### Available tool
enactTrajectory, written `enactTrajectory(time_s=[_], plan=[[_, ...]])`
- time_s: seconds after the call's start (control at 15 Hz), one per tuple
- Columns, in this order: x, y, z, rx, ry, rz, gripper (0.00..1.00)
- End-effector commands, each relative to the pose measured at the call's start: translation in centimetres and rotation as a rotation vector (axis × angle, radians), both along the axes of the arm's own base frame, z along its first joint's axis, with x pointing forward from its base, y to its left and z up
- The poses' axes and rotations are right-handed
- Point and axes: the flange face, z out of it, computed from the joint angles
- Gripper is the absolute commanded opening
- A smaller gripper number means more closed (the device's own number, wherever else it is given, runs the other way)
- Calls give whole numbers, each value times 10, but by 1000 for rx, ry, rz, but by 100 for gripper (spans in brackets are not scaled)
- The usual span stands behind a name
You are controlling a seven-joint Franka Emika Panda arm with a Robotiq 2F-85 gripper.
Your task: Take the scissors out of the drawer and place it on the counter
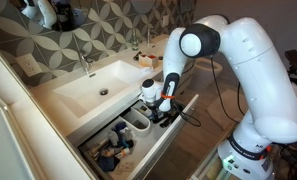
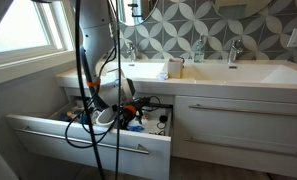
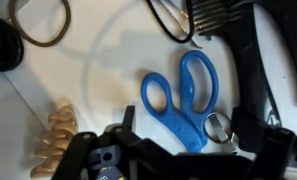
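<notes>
Patterned-tile bathroom, glossy white worktop above an open drawer.
Blue plastic-handled scissors lie flat on the drawer's smooth white floor, oval loops pointing away from the gripper, with the steel pivot and blades between its spread, empty jaws. A thin brown elastic ring lies well apart.

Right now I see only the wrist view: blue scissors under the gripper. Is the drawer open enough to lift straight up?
Observer: Probably. In both exterior views the drawer is pulled out past the counter edge, with the gripper down inside it.
Operator: Where could I set them down?
Observer: The counter is flat beside the basin. In an exterior view a small bottle stands on that stretch.
</notes>
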Motion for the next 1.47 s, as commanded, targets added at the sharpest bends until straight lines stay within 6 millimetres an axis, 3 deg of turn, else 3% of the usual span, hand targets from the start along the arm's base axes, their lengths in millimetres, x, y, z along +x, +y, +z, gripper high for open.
enactTrajectory(time_s=[0.0,0.4,0.53,0.6,0.8,1.13,1.4], plan=[[5,-5,-9,12,-11,44,66],[4,-8,-10,24,8,74,46],[2,-8,-9,26,13,87,22],[1,-7,-8,25,14,93,21],[-3,-7,1,14,9,94,1],[-13,-5,10,15,21,92,4],[-37,-5,22,34,41,94,4]])
